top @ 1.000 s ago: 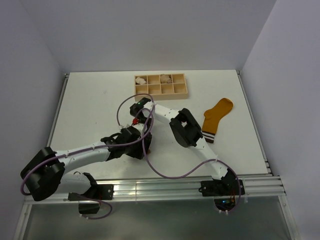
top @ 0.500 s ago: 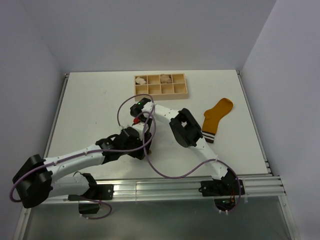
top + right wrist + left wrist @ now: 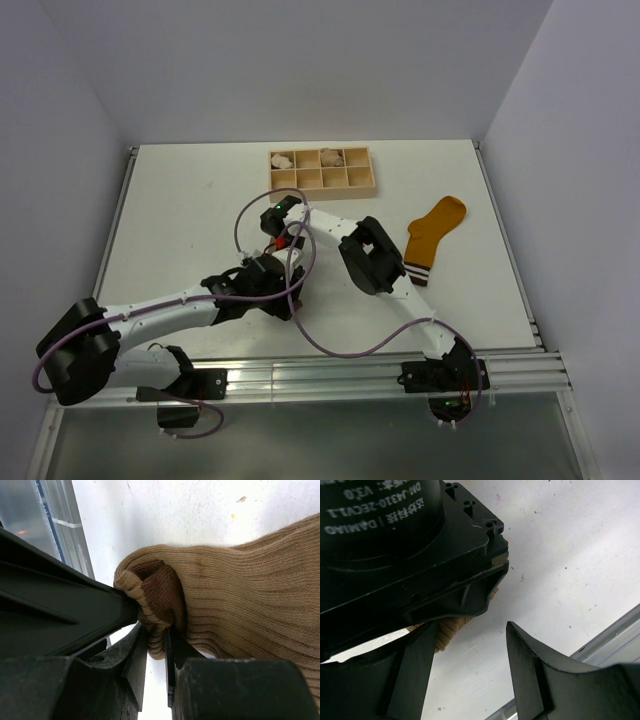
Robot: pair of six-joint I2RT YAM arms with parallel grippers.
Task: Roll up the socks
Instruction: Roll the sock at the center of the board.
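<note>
Left arm (image 3: 165, 308) shifted, left gripper (image 3: 470, 655) spread, right gripper (image 3: 155, 640) pinching tan sock (image 3: 240, 580), tray (image 3: 320, 191) beyond

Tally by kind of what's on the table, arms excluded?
Socks: 2, the tan sock and the mustard sock
Pale fabric bundles: 2, the left bundle and the right bundle, both in the tray's back row
Wooden tray: 1
Total: 5

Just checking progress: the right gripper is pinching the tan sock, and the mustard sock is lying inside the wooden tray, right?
Not quite. The right gripper does pinch the tan sock, but the mustard sock lies on the table, to the right of the wooden tray, not inside it. The top view shows it.
</note>
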